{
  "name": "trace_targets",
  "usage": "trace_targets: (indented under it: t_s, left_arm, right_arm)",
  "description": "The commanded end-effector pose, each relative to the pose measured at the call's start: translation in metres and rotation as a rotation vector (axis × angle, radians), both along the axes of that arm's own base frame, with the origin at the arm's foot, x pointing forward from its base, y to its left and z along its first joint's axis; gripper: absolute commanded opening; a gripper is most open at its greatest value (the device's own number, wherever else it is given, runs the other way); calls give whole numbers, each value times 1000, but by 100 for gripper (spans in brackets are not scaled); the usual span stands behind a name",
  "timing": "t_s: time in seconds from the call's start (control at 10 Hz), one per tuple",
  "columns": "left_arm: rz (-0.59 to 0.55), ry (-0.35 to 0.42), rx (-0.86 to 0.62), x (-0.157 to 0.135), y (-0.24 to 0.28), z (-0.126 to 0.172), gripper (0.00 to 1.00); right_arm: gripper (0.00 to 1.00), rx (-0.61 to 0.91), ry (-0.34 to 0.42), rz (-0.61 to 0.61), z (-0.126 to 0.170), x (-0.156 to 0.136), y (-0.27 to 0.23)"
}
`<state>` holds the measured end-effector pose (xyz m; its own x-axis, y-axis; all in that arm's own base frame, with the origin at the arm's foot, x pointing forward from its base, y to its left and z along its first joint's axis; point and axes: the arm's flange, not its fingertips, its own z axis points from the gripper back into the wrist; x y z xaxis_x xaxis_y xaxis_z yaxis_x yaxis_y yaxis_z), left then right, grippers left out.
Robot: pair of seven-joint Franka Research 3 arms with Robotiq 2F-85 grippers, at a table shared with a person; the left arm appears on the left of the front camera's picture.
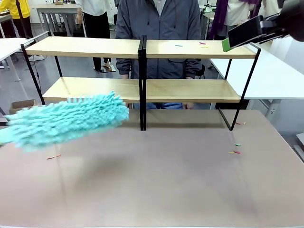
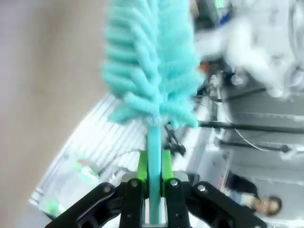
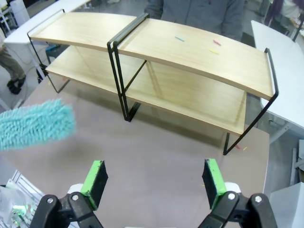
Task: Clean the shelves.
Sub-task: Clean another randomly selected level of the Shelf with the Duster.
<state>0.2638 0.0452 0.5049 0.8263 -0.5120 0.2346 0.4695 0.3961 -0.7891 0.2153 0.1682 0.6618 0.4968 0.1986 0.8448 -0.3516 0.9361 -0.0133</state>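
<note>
Shelves (image 1: 142,71): four pale wooden boards on black frame, colourful scraps (image 1: 203,44) on top.

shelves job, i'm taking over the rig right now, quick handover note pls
Left gripper: shut on the teal duster by its handle, head hanging over the table, short of the lower left board.
Right gripper: open, empty, raised over the table facing the shelves.
Done: top left and both lower boards clear of scraps; small coloured scraps lie on the top right board.
Left: dust the top right board; more scraps lie on the table near the right leg.
</note>
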Motion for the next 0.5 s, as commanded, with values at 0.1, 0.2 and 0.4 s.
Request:
trace_targets:
  t_s: [0.1,0.2,0.4]
  left_arm:
    - [-88,-74,-359,-8,95,41,13]
    - [39,-134,-539,-12,135,53,13]
    - [317,-209,-759,-18,197,67,13]
  right_arm:
    - [100,1,2,2,-1,0,0]
    - [100,1,2,2,-1,0,0]
    - [100,1,2,2,-1,0,0]
